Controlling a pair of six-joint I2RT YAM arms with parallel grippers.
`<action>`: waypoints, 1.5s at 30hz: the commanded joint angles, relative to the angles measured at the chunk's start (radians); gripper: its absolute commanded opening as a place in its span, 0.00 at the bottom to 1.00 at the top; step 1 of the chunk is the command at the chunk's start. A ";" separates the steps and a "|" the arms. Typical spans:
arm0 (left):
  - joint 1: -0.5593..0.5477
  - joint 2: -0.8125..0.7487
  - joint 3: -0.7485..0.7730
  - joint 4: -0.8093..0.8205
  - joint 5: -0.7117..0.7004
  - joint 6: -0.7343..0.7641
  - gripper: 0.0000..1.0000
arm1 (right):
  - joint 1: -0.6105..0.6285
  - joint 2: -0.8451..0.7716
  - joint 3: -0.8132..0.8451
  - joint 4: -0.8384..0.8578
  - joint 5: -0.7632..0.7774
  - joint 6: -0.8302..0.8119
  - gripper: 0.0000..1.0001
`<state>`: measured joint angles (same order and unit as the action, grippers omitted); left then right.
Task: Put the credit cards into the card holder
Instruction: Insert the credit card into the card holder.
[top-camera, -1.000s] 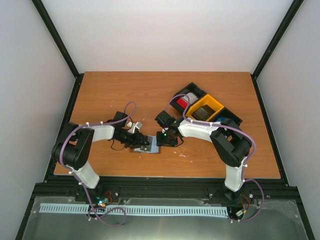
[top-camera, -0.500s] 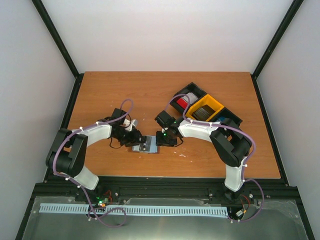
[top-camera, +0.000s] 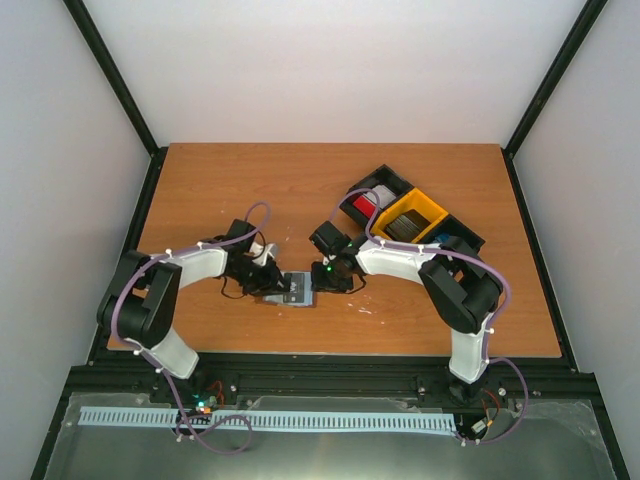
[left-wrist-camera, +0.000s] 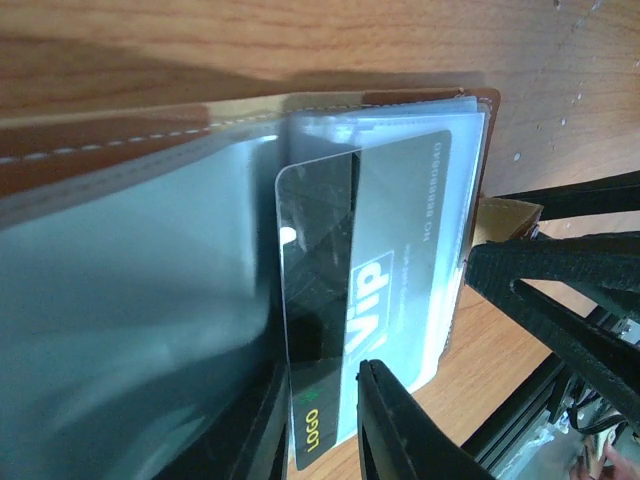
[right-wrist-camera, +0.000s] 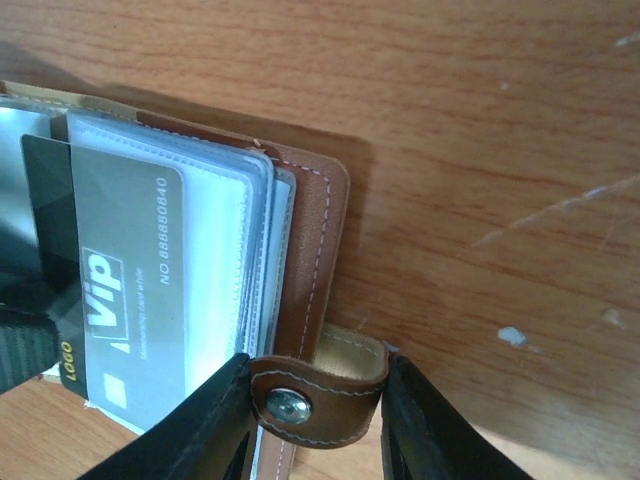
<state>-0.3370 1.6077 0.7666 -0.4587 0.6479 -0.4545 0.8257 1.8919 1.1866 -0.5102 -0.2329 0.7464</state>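
Observation:
The brown card holder (top-camera: 298, 291) lies open on the table between both grippers, its clear sleeves (left-wrist-camera: 440, 250) facing up. A dark grey credit card (left-wrist-camera: 325, 300) marked VIP sits partly inside a sleeve, with a dark strip still sticking out. My left gripper (left-wrist-camera: 320, 372) stands narrowly open astride the card's LOGO corner, its left finger (left-wrist-camera: 268, 425) against the card's outer edge. On the other side, my right gripper (right-wrist-camera: 315, 372) is part open around the holder's tab clasp (right-wrist-camera: 330, 388), a finger touching each side of it. The same card (right-wrist-camera: 120, 260) shows in the right wrist view.
A black-and-yellow three-compartment tray (top-camera: 432, 207) stands at the back right, behind the right arm. It holds red cards (top-camera: 365, 205), dark grey ones (top-camera: 403, 226) and blue ones (top-camera: 441, 239). Black frame rails run along the table's edges.
The left arm's elbow swung toward the near edge and partly back. Its gripper drew slightly left and sits at the card's left edge. The right arm has held still.

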 joint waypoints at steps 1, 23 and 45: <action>-0.014 0.022 0.032 0.023 0.027 0.007 0.20 | 0.010 0.034 -0.022 0.018 -0.026 0.009 0.33; -0.028 0.056 0.080 0.048 0.027 0.101 0.30 | 0.007 0.013 -0.010 0.012 0.049 0.018 0.28; -0.023 -0.174 0.037 -0.071 -0.340 -0.103 0.71 | -0.007 -0.139 0.096 -0.193 0.258 -0.009 0.47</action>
<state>-0.3557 1.4227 0.8246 -0.5385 0.3435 -0.4984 0.8192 1.7908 1.2232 -0.6674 -0.0177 0.7460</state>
